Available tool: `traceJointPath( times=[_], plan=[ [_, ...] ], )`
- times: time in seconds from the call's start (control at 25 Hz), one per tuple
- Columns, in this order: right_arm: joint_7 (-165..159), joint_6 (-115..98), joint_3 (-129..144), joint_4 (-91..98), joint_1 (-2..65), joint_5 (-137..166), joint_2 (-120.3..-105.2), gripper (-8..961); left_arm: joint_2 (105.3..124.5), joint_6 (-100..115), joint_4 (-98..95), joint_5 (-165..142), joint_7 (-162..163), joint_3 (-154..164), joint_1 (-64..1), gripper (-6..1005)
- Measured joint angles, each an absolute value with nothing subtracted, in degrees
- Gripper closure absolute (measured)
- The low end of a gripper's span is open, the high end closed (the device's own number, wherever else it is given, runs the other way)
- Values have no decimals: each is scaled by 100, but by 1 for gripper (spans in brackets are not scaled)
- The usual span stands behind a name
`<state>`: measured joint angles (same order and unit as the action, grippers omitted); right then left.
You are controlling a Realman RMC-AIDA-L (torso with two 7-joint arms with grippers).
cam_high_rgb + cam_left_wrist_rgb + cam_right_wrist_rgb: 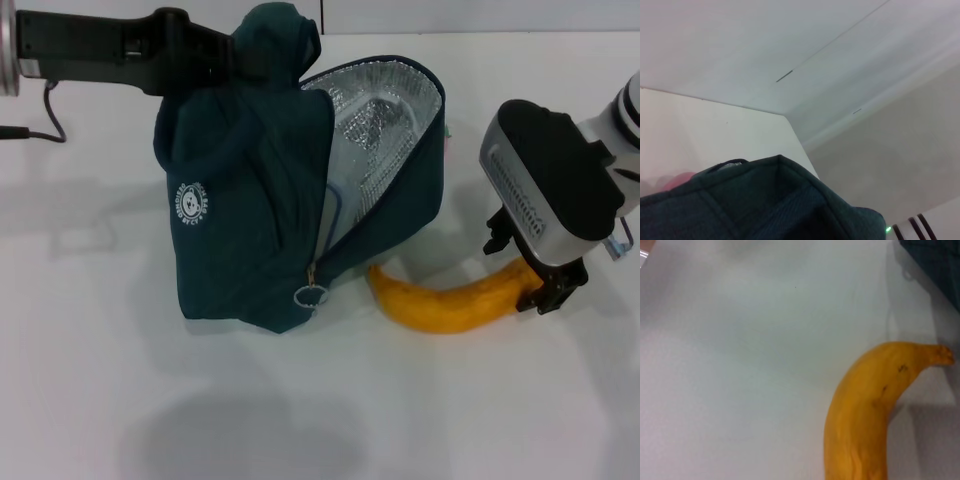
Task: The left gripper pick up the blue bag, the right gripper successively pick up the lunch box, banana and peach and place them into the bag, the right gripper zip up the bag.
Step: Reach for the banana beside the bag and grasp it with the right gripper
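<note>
Blue bag (250, 240): stands on the bench (90, 380) toward its far edge, mouth open, foil lining facing the right side.
Left jaws (262, 55): at the bag's top, bunched fabric in their grip; closed on it.
Banana (450, 300): lies flat on the bench just beside the bag's lower front corner, long axis running across from bag to right arm.
Right jaws (545, 290): set over the banana's end farthest from the bag; open, not yet clamped.
Nearer arm: right.
Lunch box, peach: not clearly seen.
Judged step: banana pick-up; bag mouth lies up and left of the fruit.
</note>
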<state>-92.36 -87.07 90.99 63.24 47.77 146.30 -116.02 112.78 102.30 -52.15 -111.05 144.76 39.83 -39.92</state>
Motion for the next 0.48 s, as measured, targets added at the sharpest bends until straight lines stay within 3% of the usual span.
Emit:
traceJointPath(
  times=[0.48],
  plan=[
    [-9176, -8609, 9178, 6067, 4809, 14393, -11605, 239, 11267, 10232, -5212, -11100, 14474, 3990, -4040, 961]
  ],
)
